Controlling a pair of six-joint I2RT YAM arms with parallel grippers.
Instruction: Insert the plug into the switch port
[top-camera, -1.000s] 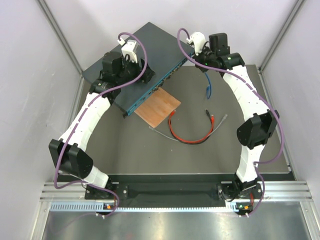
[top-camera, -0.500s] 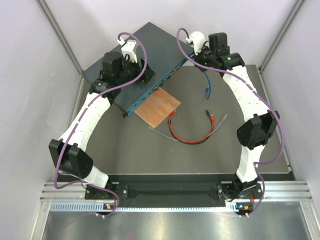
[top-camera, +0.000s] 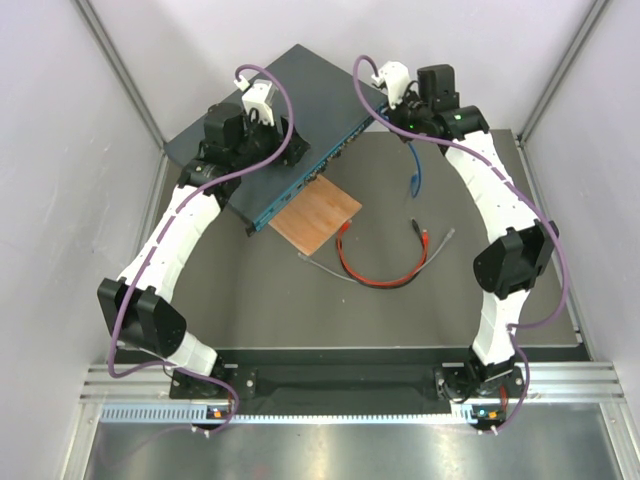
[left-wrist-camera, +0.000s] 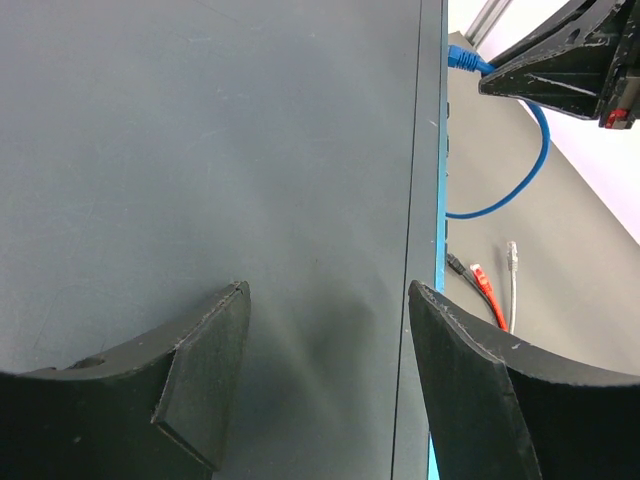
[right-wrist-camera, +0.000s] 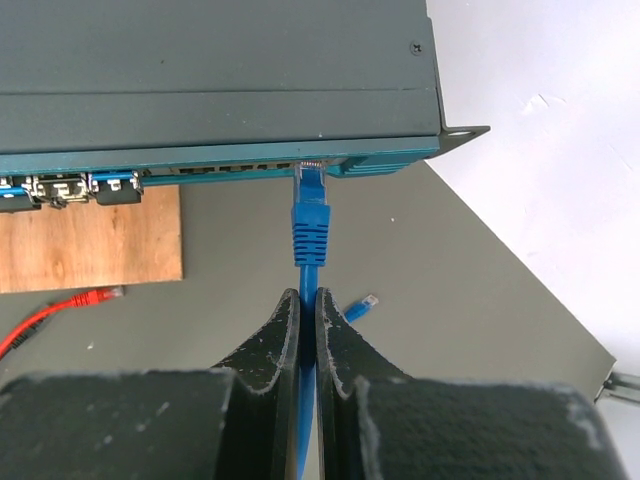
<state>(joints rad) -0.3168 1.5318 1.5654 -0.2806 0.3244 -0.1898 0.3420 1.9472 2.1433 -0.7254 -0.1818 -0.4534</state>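
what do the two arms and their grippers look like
The left arm and right arm have white shells with black joint housings and a purple cable looping along each. The left gripper and right gripper have matte black, curved, tapering fingers with a rough, scuffed surface.

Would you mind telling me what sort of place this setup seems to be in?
Probably a lab test cell for robots rather than a working server room: plain white panel walls enclose a dark table, and a lone switch lies there beside a blue cable and a red cable.
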